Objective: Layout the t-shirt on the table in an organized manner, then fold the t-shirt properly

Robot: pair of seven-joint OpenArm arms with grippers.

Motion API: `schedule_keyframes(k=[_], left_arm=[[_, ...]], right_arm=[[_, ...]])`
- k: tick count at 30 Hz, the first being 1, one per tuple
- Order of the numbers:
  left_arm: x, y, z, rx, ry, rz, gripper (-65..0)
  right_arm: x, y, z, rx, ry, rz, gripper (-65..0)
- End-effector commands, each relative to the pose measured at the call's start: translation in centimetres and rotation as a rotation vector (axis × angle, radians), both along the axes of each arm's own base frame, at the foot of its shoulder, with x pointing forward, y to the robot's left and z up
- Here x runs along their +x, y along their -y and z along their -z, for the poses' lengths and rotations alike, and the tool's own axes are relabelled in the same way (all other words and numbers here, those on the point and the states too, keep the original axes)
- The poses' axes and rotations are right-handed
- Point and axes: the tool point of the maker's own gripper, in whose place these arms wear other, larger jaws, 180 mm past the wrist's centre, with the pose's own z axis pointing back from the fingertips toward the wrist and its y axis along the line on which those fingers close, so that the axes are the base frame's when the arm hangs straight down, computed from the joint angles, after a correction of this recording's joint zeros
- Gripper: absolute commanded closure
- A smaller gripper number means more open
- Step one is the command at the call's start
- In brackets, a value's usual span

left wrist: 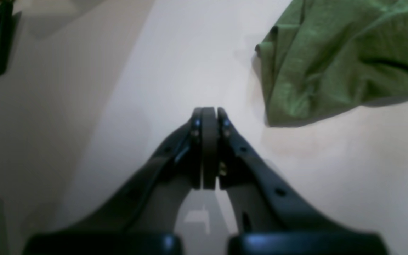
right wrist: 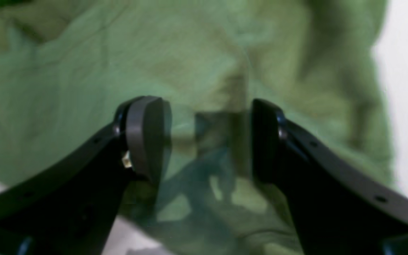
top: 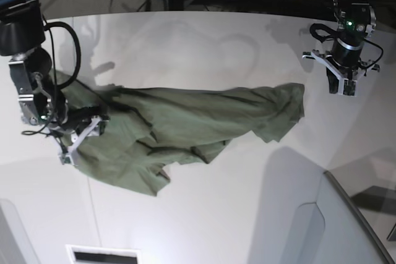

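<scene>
The t-shirt (top: 185, 131) lies on the white bench (top: 204, 214) in a long, wrinkly heap. It is not flat yet, so we think we are at the first step: spreading it out. No fold has been made.

Our right jaws (right wrist: 207, 138) are wide open right over the green cloth. The shirt fills the space in front of them and under them, and nothing is pinched between them. We cannot tell if the tips touch the cloth. In the base view these jaws sit low at one end of the shirt, by the bunched part.

Our left jaws (left wrist: 209, 117) are shut tight, pad against pad, and hold nothing. They hang over bare bench. The other end of the shirt is ahead of them and off to one side, apart from them.

We think the next move needs a good pinch on an edge or corner at each end, then a pull outward to flatten the shirt. The left jaws must open first.
</scene>
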Motion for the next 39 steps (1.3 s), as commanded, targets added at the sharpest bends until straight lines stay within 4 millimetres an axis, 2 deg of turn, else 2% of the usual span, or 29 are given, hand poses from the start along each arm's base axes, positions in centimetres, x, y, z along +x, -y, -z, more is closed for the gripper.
schedule_keyframes(k=[1,3,6,7,11,14,17,20,24,29,35,39], left_arm=[[0.6,-0.5,-1.1,0.017,0.040,0.001,0.0],[0.5,-0.6,-1.1,0.018,0.040,-0.002,0.0],[0.5,-0.6,-1.1,0.018,0.040,-0.002,0.0],[0.5,-0.6,-1.1,0.018,0.040,-0.002,0.0],[0.6,-0.4,-1.0,0.015,0.038,0.003,0.0],[0.6,-0.4,-1.0,0.015,0.038,0.003,0.0],[0.6,-0.5,-1.1,0.016,0.038,0.002,0.0],[0.5,-0.6,-1.1,0.017,0.039,-0.001,0.0],[0.6,-0.6,-1.2,0.018,0.041,-0.002,0.0],[0.7,-0.6,-1.3,0.018,0.044,-0.002,0.0],[0.9,-0.5,-1.3,0.017,0.046,0.000,0.0],[0.9,-0.6,-1.3,0.017,0.049,-0.001,0.0]], right_arm=[[1.8,0.9,-1.7,-0.010,0.060,0.010,-35.4],[1.8,0.9,-1.7,-0.009,0.060,0.010,-28.7],[1.8,0.9,-1.7,-0.011,0.056,0.006,-6.2],[1.9,0.9,-1.8,-0.011,0.059,0.005,-0.5],[1.7,1.4,-1.8,-0.018,0.059,0.010,-0.2],[1.6,1.3,-2.6,-0.023,0.084,-0.007,0.0],[1.3,1.2,-4.6,-0.032,0.139,-0.032,0.0],[-0.1,0.3,-5.7,-0.034,0.130,-0.073,0.0],[-3.1,0.7,-7.5,-0.021,0.122,-0.050,0.0],[-8.7,0.2,-8.5,-0.019,0.075,-0.066,0.0],[-16.6,-0.4,-6.3,0.017,-0.064,-0.023,0.0],[-19.8,-0.5,-5.0,0.019,-0.143,-0.024,0.0]])
